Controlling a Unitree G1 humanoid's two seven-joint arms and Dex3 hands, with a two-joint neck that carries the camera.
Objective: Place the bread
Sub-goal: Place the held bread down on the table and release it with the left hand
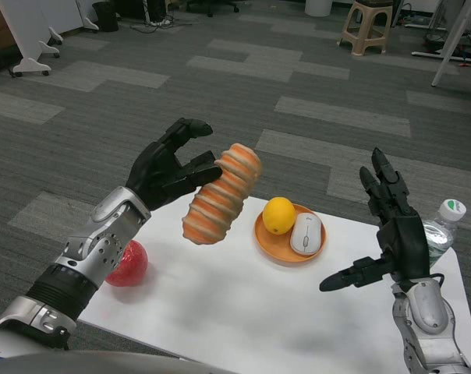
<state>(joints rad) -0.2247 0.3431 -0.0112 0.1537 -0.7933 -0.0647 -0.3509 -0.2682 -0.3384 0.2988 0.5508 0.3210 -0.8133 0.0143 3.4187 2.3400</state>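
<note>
Well, left hand (167, 170) fingers pinching bread (220, 195); right hand (391, 234) fingers spread; no legible writing.

Left hand (167, 170) raised above the table's left side on a silver forearm, fingers gripping the bread (220, 193); right hand (391, 226) upright at right, fingers spread apart, thumb out sideways, holding nothing.

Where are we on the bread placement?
Done: the bread is picked up. In hand: the left hand holds it tilted in the air above the white table, left of the orange plate. Left: set it down and release. The right hand waits open.
</note>
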